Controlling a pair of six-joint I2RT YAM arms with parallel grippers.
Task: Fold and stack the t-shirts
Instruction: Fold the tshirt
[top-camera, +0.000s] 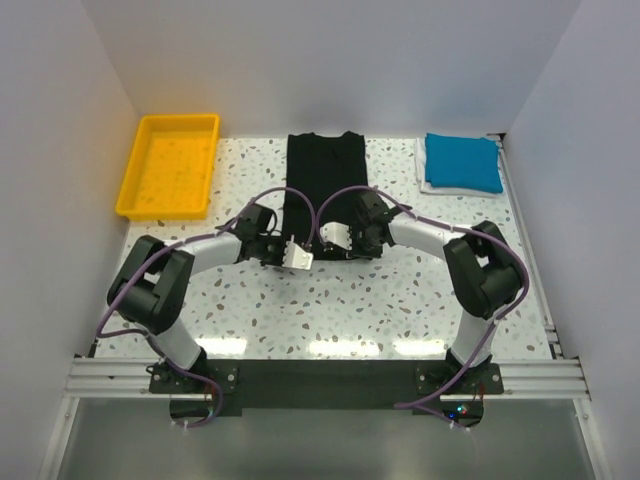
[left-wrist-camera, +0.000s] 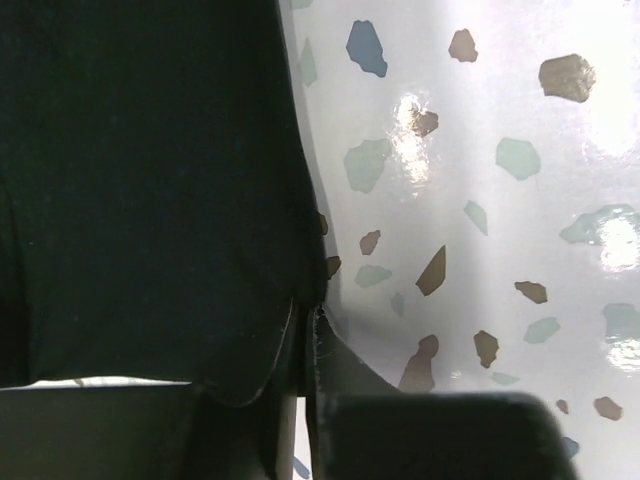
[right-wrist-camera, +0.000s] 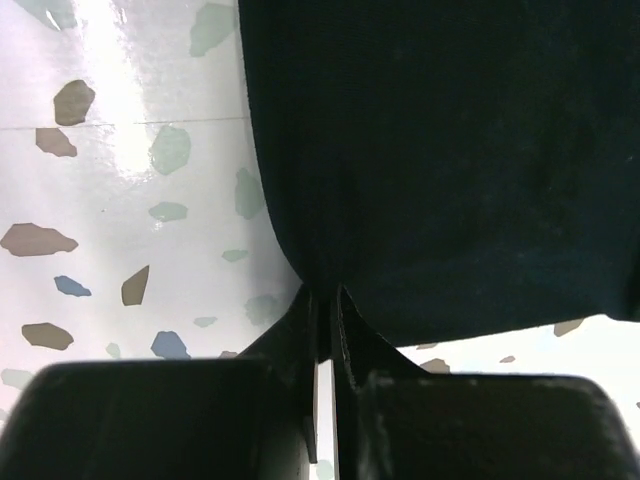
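Speckled counter (top-camera: 330, 300), middle: black shirt (top-camera: 322, 165) lies narrow; left jaws and right jaws each pinch shut on a near hem corner, likely to lift it evenly

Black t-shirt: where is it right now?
Top view: black t-shirt lies mid-table, far side, between yellow tray at left and blue t-shirt at right. Its near hem is pinched by the left gripper and right gripper.

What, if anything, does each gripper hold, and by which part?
Both hold the black t-shirt: the left gripper pinches its near-left corner, the right gripper its near-right corner.
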